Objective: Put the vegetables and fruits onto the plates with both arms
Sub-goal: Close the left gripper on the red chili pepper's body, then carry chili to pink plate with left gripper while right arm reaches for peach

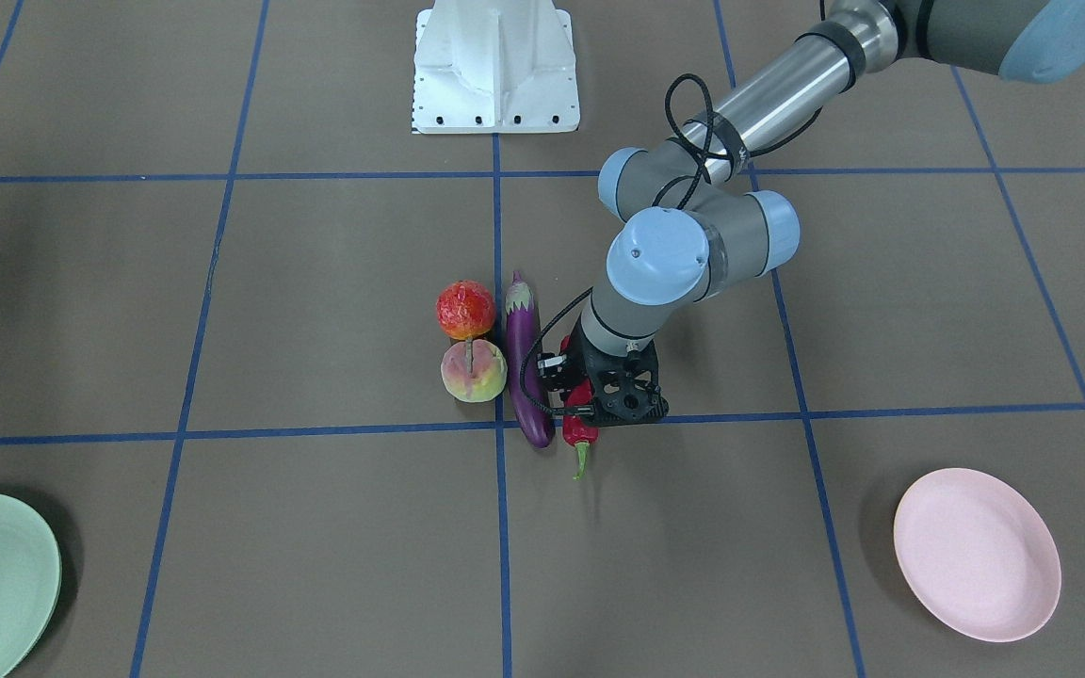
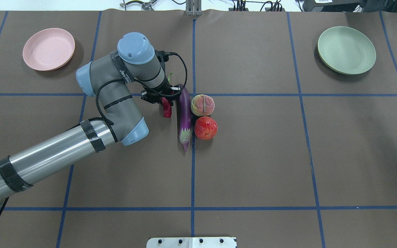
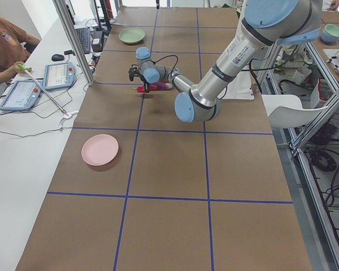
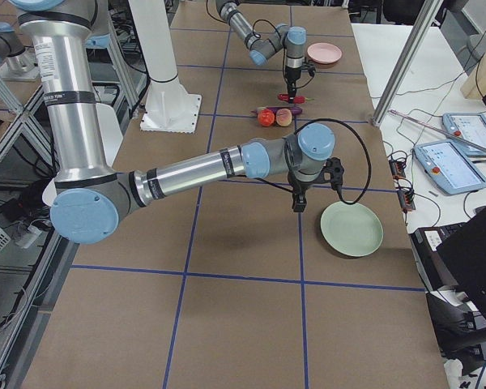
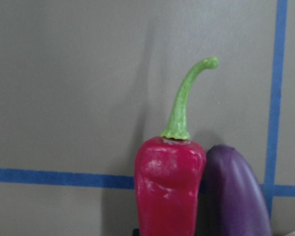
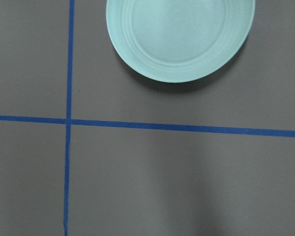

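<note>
**Placement and hold**

1. The left pincer (image 1: 590,403) is standing over the short dark red chili pepper with a green stem (image 1: 578,428), at the centre of the front-facing view. Its jaws are clamped on the chili.
2. In the left wrist view the chili is filling the lower centre, with the stem pointing away from the camera. The jaws are therefore probably spanning its narrow width.
3. The chili is held just above the brown matte surface (image 1: 222,311), close beside the long glossy purple eggplant with a pale cap (image 1: 526,363). This tight spacing is probably why the wrist is pointing straight down.
4. The round bumpy red-orange fruit (image 1: 465,310) and the round yellow-green peach with a pink blush (image 1: 473,371) are sitting on the eggplant's other side, touching each other.
5. The pale pink oval plate (image 1: 976,556), at lower right, and the pale mint green plate (image 2: 346,50), at upper right of the overhead view, are both lying bare, well apart from the produce.
6. The right pincer (image 4: 298,201) is hanging near the mint plate, pointing down at bare surface. Its jaws are open. It appears to be leaving the cluster to the left arm.

**Materials and shapes**

- The chili is looking waxy and slightly dimpled, and its stem is curving.
- The eggplant is looking smooth and tapering, so it may slip in a grip.
- Both fruits are round and may roll.
- The peach is showing a groove.
- The plates are looking matte and shallow, with raised rims.
</note>
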Tool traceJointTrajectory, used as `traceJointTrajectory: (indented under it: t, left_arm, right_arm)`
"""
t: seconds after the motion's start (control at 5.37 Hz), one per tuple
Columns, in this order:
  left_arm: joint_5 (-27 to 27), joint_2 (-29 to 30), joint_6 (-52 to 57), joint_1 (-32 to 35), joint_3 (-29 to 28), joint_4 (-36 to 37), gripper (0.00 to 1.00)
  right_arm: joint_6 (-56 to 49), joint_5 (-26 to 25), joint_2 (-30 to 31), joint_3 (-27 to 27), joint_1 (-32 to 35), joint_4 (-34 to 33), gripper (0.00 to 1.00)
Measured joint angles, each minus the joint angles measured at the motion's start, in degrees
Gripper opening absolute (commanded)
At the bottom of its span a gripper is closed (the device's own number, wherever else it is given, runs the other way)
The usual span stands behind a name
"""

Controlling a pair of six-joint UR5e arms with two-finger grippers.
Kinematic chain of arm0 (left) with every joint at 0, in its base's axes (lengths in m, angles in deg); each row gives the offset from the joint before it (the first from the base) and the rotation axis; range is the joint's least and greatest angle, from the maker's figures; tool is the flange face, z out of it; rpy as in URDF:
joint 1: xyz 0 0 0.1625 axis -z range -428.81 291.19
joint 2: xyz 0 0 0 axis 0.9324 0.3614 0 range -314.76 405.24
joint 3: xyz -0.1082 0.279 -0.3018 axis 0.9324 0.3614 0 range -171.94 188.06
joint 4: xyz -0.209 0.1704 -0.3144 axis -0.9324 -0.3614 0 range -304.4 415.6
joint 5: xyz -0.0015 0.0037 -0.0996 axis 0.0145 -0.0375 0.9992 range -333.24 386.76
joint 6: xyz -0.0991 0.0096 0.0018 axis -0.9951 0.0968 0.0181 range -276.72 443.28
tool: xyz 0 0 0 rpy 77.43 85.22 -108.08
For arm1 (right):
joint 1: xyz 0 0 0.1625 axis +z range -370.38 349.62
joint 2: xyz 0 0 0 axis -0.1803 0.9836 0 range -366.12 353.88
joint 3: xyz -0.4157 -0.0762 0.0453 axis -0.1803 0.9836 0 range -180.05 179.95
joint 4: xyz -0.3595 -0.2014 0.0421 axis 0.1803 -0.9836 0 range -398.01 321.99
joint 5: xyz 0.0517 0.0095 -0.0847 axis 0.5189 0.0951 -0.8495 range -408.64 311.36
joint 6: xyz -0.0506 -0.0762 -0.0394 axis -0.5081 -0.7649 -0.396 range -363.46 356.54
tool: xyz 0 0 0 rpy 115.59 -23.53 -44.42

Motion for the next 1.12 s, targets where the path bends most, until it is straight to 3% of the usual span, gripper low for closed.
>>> traceJointTrajectory:
  t: [0.37, 0.56, 1.12]
  left_arm:
    - [3.22, -0.19, 0.03, 4.26, 1.04, 0.2, 0.0]
    - [4.92, -0.36, 0.07, 6.21, 1.38, 0.22, 0.0]
    - [9.29, -4.51, 1.06, 14.6, 2.84, 0.31, 0.0]
  right_arm:
    - [15.04, -0.51, -9.36, -0.61, -7.6, 0.02, 1.0]
    - [21.87, -3.27, -13.7, -0.84, -12.2, 0.5, 1.0]
    - [36.43, -17.28, -20.67, 0.19, -25.74, 5.76, 1.0]
